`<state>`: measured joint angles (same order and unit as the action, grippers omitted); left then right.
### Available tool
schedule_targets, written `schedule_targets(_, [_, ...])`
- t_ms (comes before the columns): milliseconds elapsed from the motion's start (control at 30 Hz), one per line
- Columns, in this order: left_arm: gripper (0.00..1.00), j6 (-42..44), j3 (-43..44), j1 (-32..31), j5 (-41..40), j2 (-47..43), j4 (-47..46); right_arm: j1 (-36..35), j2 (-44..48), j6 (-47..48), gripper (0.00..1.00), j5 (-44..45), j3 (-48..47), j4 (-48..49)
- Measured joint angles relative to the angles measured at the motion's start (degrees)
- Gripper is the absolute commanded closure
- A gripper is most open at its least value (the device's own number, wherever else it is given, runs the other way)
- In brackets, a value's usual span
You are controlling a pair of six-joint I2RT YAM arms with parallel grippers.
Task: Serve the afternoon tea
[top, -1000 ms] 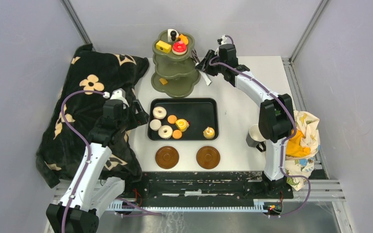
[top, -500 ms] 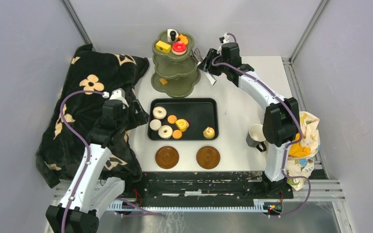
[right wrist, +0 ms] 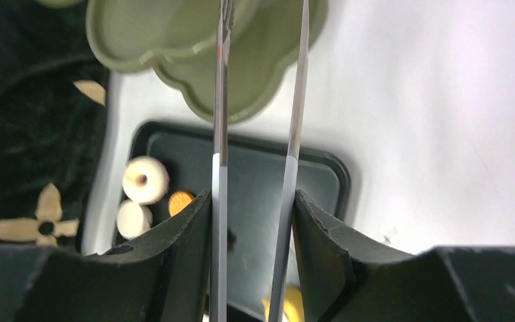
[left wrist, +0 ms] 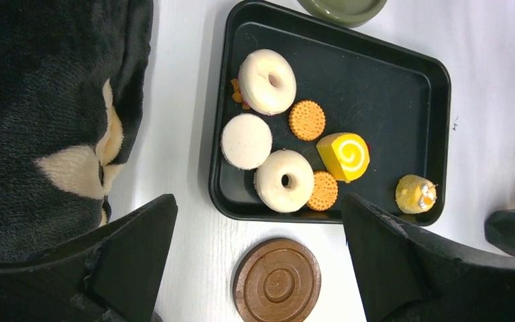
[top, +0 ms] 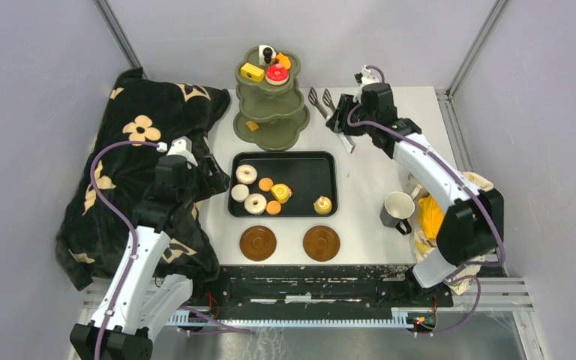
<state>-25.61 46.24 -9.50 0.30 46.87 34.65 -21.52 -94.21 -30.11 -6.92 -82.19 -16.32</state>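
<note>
At the far left you have a black floral blanket point(top: 139, 142) heaped over the edge of the white table point(top: 367, 172). Your left gripper point(left wrist: 258, 201) hangs just beside it, above the left end of the black tray point(top: 322, 166), with its jaws spread wide and nothing between them. Seven pastries point(left wrist: 285, 181) lie on the tray: two white donuts, a plain white round cake, two orange cookies, a yellow swirl cake and, apart at the right end, a small yellow cake. Two brown saucers point(top: 258, 243) sit on the near side of the tray, side by side and not touching. Beyond the tray stands the olive three-tier stand point(top: 289, 135). Its top tier carries yellow, red, orange and white-and-black pieces, and a lower tier carries one small yellow piece. Right of the stand, your right gripper point(right wrist: 251, 208) is closed partway on the metal tongs point(right wrist: 220, 134), each finger pressed against one arm, the tips reaching toward the stand. One mug point(top: 396, 208) stands upright right of the tray, with a yellow patterned cloth point(top: 427, 219) just beside it.
</note>
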Motion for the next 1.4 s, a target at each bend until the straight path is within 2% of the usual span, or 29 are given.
schedule_targets(300, [0.01, 0.0, 0.0, 0.0, 1.3, -1.1, -0.1, -0.7, 18.3, 5.7, 0.51, -1.0, 14.2, -9.7])
schedule_targets(467, [0.01, 0.0, 0.0, -0.2, 1.3, -1.3, -0.1, -6.6, 24.7, 7.1, 0.51, -0.9, 20.7, -16.8])
schedule_targets(667, [0.01, 0.0, -0.3, -0.4, 1.3, -1.3, -0.5, -13.3, 25.1, 8.5, 0.51, -0.4, 22.1, -26.7])
schedule_targets(900, [0.01, 0.0, -0.9, -0.9, 1.3, 0.0, -1.3, -14.9, 25.1, 10.4, 0.5, 1.7, 21.3, -35.2])
schedule_targets(1400, [0.01, 0.0, -1.5, -1.3, 1.1, 1.6, -2.2, -16.0, 22.6, 13.8, 0.48, 1.3, 20.4, -37.8])
